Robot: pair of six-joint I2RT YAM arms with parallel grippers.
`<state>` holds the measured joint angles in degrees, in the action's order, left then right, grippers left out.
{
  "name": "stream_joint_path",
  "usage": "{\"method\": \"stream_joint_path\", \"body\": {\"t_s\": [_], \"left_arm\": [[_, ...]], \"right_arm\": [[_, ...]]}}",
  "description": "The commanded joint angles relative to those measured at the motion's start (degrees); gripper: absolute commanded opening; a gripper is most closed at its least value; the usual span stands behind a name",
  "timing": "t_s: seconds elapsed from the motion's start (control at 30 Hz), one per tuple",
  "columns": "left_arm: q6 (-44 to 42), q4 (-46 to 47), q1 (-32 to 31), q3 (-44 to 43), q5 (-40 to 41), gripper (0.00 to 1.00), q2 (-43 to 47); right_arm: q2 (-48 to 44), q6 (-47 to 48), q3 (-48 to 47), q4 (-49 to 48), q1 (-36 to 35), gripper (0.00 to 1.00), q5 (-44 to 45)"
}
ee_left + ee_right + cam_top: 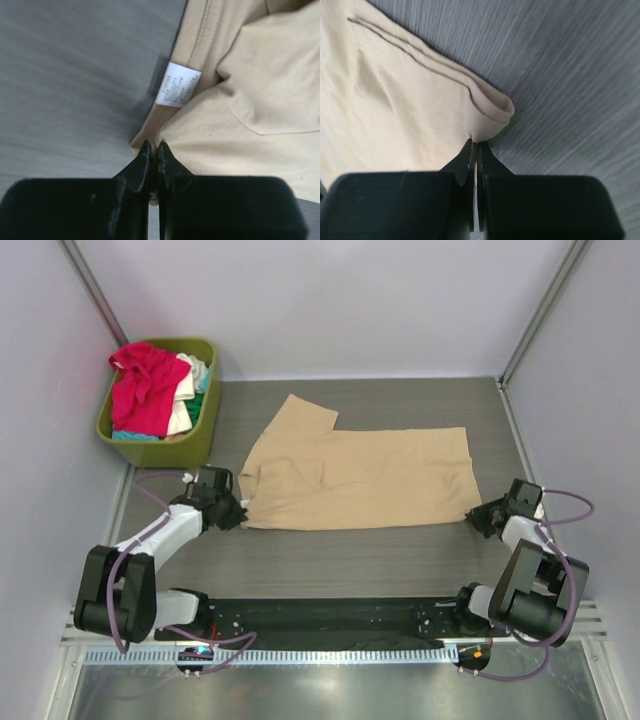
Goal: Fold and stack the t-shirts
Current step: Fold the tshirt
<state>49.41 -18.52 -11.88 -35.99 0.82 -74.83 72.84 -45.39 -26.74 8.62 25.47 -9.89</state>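
A tan t-shirt [360, 475] lies spread on the grey table, folded lengthwise, one sleeve pointing to the far left. My left gripper [240, 512] is shut on the tan t-shirt [260, 100] at its near-left corner, close to the white neck label [177, 85]. My right gripper [478, 516] is shut on the tan t-shirt [405, 100] at its near-right corner, where the hem curls over. The left gripper [153, 148] and the right gripper [475, 145] each pinch cloth between their tips. More t-shirts, pink-red [148, 385], cream-white and teal, are heaped in the basket.
An olive-green plastic basket [198, 435] stands at the far left of the table. Pale walls enclose the table at the left, back and right. A black rail [330, 618] with the arm bases runs along the near edge.
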Motion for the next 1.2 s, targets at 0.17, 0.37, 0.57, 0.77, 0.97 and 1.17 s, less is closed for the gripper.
{"method": "stream_joint_path", "body": {"t_s": [0.17,0.37,0.57,0.77,0.97,1.17], "left_arm": [[2.6,-5.6,0.1,2.3,0.9,0.11,13.4],[0.7,-14.7,0.1,-1.2,5.5,0.69,22.6],[-4.8,-13.8,0.0,-12.9,12.5,0.78,23.8],[-8.9,-4.3,-0.6,-24.7,10.6,0.77,9.2],[-14.3,-4.0,-0.7,-47.0,10.6,0.78,-17.3],[-17.5,-6.4,-1.1,-73.3,7.1,0.75,-46.0]], "right_arm": [[-7.2,0.8,1.6,3.5,3.9,0.01,0.1],[-10.4,2.1,1.3,4.6,4.3,0.84,-3.6],[-14.6,3.4,-1.6,5.7,4.2,0.91,-3.8],[-13.1,5.2,-6.3,5.0,4.2,0.91,-7.3],[-9.2,5.7,-6.9,1.1,3.6,0.92,-13.9],[-8.8,5.7,-6.5,-0.6,1.5,0.91,-17.1]]}}
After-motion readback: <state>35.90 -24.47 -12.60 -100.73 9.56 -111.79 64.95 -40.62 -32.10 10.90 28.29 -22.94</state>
